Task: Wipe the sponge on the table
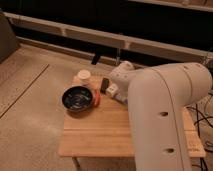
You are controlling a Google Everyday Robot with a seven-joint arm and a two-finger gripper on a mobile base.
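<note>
One gripper (113, 90) at frame centre, low over wooden table (110, 135); grip state cannot be told | likely sponge (105, 84) just beside it, right of white cup (84, 76) | risk: a leftward wiping stroke could knock small red item (96, 99) or dark bowl (77, 98), both near

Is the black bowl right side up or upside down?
Right side up: the bowl shows its open inside, resting on the wooden table. The gripper is near the table's back edge.
</note>
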